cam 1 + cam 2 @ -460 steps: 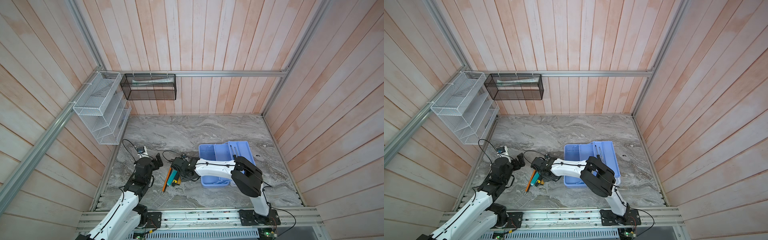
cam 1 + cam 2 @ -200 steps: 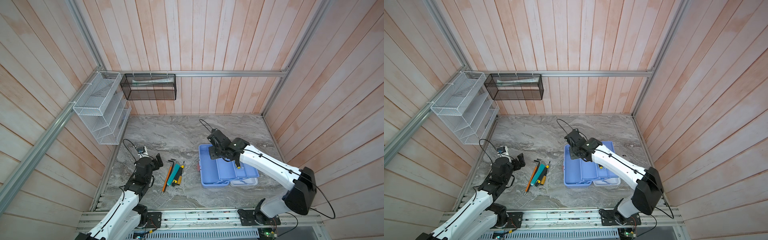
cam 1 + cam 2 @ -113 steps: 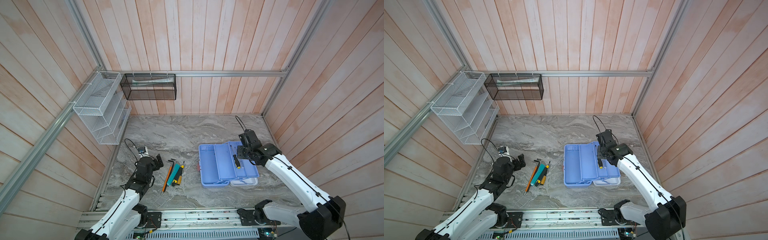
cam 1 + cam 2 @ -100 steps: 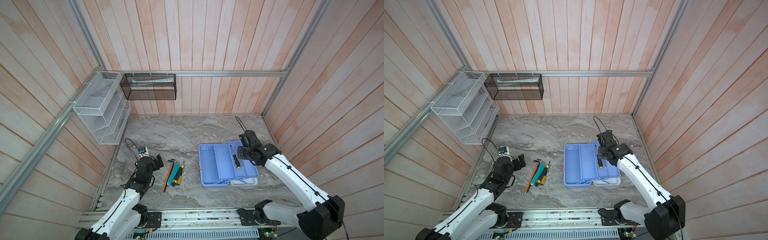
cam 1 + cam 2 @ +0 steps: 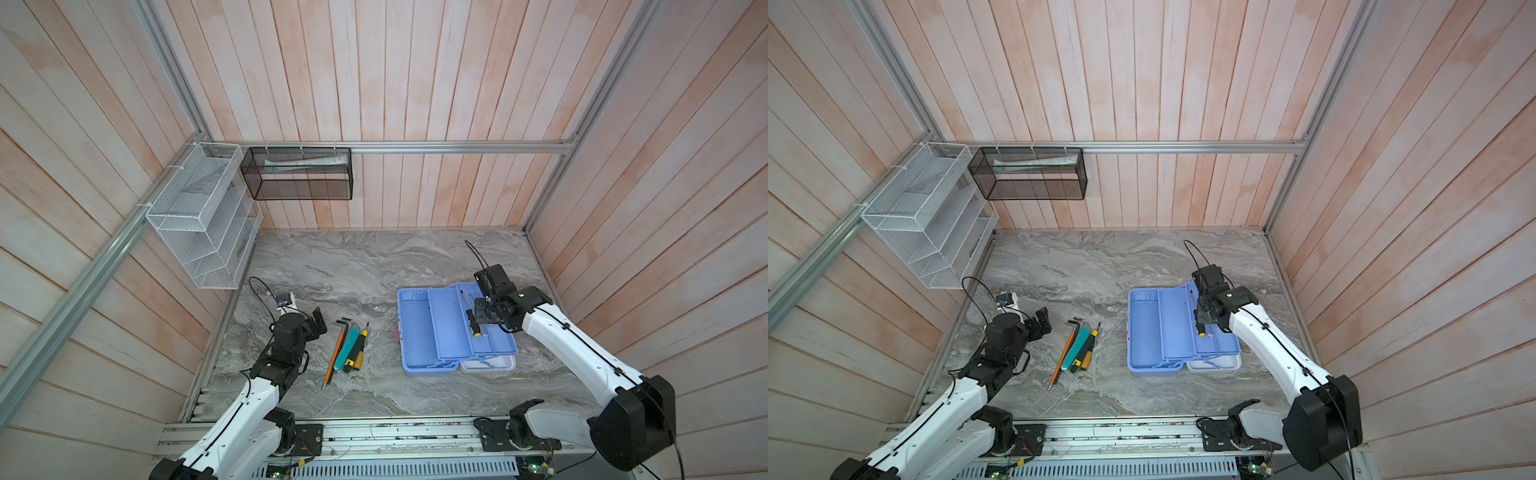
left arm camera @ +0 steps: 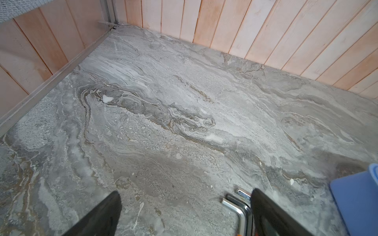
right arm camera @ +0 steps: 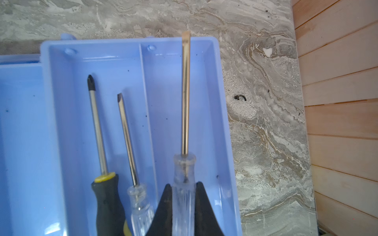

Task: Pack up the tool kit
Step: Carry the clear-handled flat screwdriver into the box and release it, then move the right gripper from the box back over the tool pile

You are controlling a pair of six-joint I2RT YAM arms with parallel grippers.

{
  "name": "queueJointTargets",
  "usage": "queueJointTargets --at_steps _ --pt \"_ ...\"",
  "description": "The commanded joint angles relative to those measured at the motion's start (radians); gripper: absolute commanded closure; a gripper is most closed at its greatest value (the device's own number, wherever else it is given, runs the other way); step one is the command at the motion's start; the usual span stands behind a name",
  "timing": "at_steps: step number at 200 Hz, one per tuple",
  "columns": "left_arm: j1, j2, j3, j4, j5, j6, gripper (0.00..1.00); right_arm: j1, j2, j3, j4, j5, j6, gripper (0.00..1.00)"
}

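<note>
While the right pincer (image 7: 183, 183) is clenched on the clear plastic handle of a flat-bladed screwdriver with a brass-coloured shaft (image 7: 185, 102), that tool hangs over the right compartment of the light blue plastic tray (image 7: 223, 114). I cannot tell whether it touches the tray floor, and the handle's end is cut off by the frame edge. In the compartment to its left lie a black-and-yellow cross-head screwdriver (image 7: 106, 196) and a thinner clear-handled flat screwdriver (image 7: 126, 139), their handles likewise cut off.

The tray belongs to the open rectangular light blue plastic case (image 5: 415, 336) on the right of the grey marble-patterned desk (image 5: 353, 270). Only an edge of its white lid (image 5: 490, 365) shows at the near right.

Left of the case, well apart from it, an orange stick (image 5: 332, 357), a teal tool (image 5: 345, 349), another black-and-yellow screwdriver (image 5: 359, 347) and a bent metal hex key (image 5: 345, 321) lie close together. The left pincer (image 6: 185, 192) is released, jaws wide and grasping nothing, just left of them.

A white item (image 5: 307, 164) in the black wire mesh basket (image 5: 299, 183) on the far wall carries print too small to read.
</note>
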State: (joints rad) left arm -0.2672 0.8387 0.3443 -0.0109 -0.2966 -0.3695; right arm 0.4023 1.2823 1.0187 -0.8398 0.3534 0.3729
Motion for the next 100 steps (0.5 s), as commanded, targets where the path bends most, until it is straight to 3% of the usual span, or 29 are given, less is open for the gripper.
queueJointTargets --at_steps 1,47,77,100 --pt "0.005 0.004 0.032 0.002 -0.015 -0.001 0.00 -0.006 0.050 0.032 -0.060 -0.020 -0.011 0.99" --pt "0.006 0.011 0.034 0.002 -0.013 -0.001 0.00 -0.004 0.060 0.095 -0.118 -0.004 0.001 0.68" --pt "0.006 0.009 0.034 0.002 -0.013 0.000 0.00 0.009 0.045 0.194 -0.165 -0.011 0.019 0.63" --pt "0.006 0.005 0.033 0.002 -0.015 -0.001 0.00 0.110 0.042 0.275 -0.171 0.003 0.086 0.62"
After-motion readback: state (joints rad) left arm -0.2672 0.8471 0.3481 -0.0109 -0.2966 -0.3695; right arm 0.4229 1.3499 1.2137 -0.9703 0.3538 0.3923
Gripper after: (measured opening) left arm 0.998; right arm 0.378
